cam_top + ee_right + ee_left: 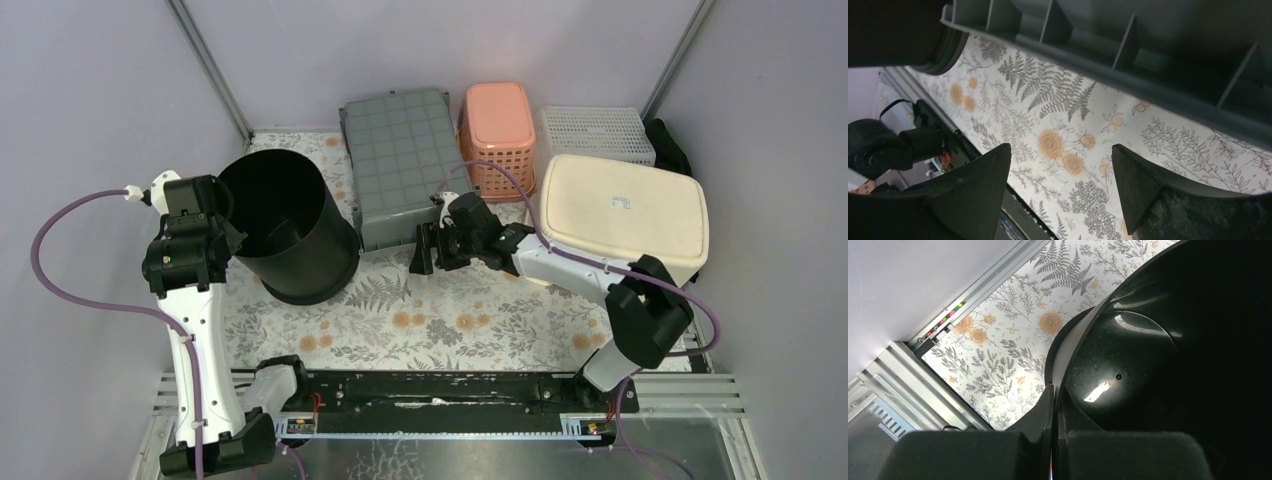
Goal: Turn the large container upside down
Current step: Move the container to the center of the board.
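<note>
The large container is a black round bucket (290, 225), standing mouth up and tilted on the floral table at the left. My left gripper (222, 215) is shut on its near-left rim, one finger outside the wall and one inside. The left wrist view shows the bucket's glossy inside bottom (1120, 375) and the rim pinched between the fingers (1045, 410). My right gripper (428, 250) is open and empty, low over the table just in front of the grey crate, apart from it and the bucket. Its fingertips (993, 170) frame bare floral cloth.
An upturned grey crate (400, 165) lies just behind the right gripper, its ribbed edge close in the right wrist view (1108, 55). A pink basket (497, 135), a white mesh basket (597, 135) and a cream lidded bin (620, 215) stand at the back right.
</note>
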{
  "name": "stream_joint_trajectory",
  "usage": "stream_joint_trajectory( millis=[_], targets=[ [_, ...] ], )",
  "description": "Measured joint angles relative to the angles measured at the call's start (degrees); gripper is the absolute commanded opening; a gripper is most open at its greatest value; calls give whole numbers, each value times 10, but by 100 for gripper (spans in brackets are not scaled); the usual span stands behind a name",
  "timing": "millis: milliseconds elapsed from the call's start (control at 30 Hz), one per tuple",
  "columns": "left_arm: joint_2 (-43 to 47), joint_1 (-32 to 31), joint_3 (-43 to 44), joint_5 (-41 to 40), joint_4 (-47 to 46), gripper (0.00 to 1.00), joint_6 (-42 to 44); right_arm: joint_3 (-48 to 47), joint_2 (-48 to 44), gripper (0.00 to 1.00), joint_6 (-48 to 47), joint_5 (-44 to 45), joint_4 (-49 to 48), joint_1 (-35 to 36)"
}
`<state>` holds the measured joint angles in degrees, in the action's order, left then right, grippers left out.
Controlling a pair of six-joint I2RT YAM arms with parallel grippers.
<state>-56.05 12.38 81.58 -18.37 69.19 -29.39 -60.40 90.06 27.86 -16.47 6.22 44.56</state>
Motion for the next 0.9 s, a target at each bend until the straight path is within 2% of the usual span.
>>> stream_joint_trajectory(
  millis=[267,400,700,900],
  targets=[
    [31,1,-26,21,3,0,2,-81,91,79,-9,24,10,1],
    [45,1,-39,27,1,0,2,-142,145,78,-1,18,49,10],
    [64,3,-59,-4,-1,0,14,-297,249,78,31,-13,120,35],
    [72,-16,-71,3,38,0,28,-434,349,78,24,-40,115,59]
  ],
)
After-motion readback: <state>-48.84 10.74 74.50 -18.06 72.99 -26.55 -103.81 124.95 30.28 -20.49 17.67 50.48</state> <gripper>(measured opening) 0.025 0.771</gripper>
